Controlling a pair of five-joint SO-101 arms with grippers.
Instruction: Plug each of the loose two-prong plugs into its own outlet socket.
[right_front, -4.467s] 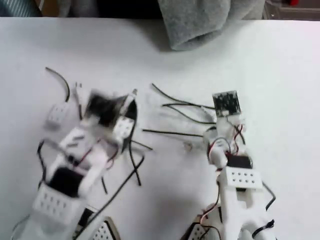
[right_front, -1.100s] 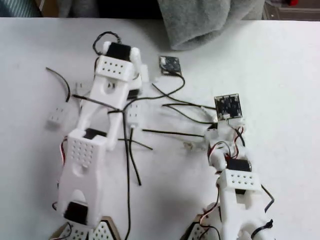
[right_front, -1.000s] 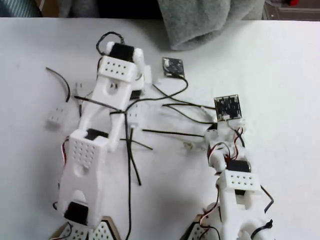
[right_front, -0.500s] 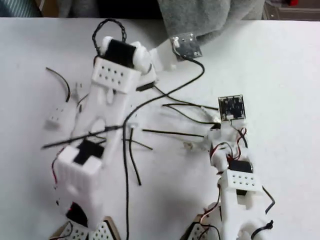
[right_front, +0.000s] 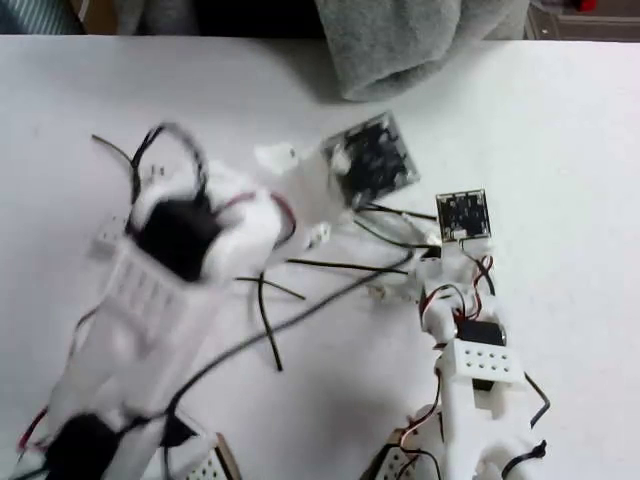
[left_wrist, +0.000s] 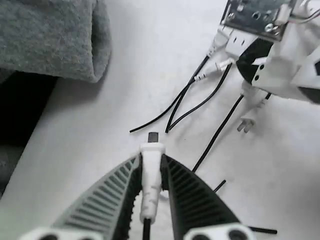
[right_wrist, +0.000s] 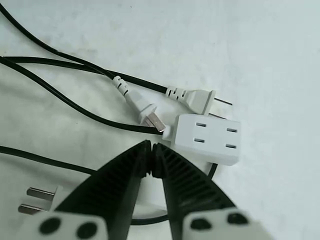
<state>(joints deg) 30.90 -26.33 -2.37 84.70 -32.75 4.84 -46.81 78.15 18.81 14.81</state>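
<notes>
- The left gripper (left_wrist: 151, 159) has its fingers (left_wrist: 189, 196) clamped on a white plug (left_wrist: 151, 176). The plug's body lies along the gap between them, its prong end pokes out just past the tips, and its cord (left_wrist: 146, 227) trails back toward the wrist.
- The right gripper (right_wrist: 150, 150) is empty with its fingers pressed together. The outlet block (right_wrist: 209, 137) lies just beyond its tips, slots facing up.
- Two more plugs lie past the right fingertips. One plug (right_wrist: 196, 99) points its bare prongs along the block's far edge, outside any slot. The other plug (right_wrist: 146, 111) touches the block's near corner, and I cannot tell whether it is seated.
- A loose plug (left_wrist: 246, 121) lies on the table (left_wrist: 125, 90), well ahead of the left fingertips and off to one side.
- The step in hand looks like carrying the held plug to a free pair of slots.
- To do it well, turn the wrist so the prongs point down at the slots and line both blades up with one pair before pressing.
- Press straight in; a tilted push would likely skate the light block away.
- The right fingertips are well placed to pin the block while the plug goes in.
- Keep the trailing cord from dragging the other cords or plugs.
</notes>
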